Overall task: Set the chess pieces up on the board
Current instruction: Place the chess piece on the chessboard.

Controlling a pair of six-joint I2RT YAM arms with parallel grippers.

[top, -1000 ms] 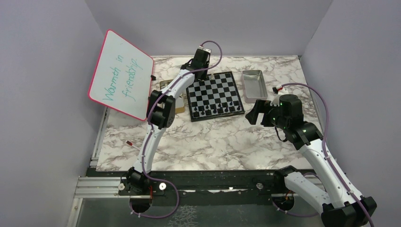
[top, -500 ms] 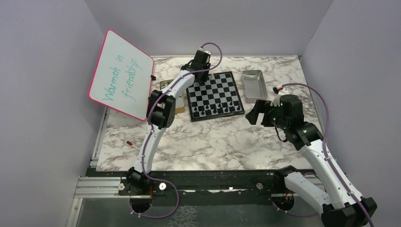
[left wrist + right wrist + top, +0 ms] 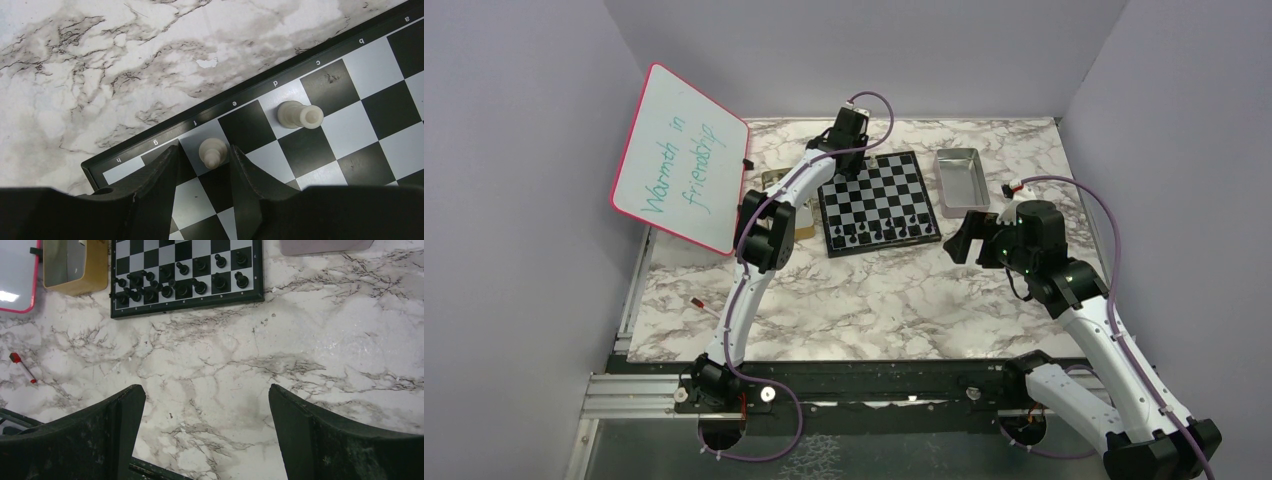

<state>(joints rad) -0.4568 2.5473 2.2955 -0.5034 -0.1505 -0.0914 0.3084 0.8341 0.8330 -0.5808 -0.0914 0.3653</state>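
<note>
Marble table (image 3: 874, 300), whiteboard (image 3: 679, 160) propped at the left, board (image 3: 876, 186) far centre, metal tray (image 3: 959, 178) just right of it. Left claw (image 3: 203, 161) is over the board's far-left corner, jaws parted. One pale piece (image 3: 212, 152) stands upright on an edge-row square right between the fingertips. It sits nearer the finger on the right of that view, with a gap showing on the other side, so it's not clamped. Second pale piece (image 3: 300, 115) is on the same row, one dark square over, clear of the claw. Overhead view shows just one pale piece; the left wrist view shows both. Right claw (image 3: 207, 405) hangs wide open, holding nothing, over bare marble well short of the board. Its camera shows black pieces (image 3: 200, 287) on the two nearest rows, spread across their full width, plus a red marker (image 3: 22, 367).
</note>
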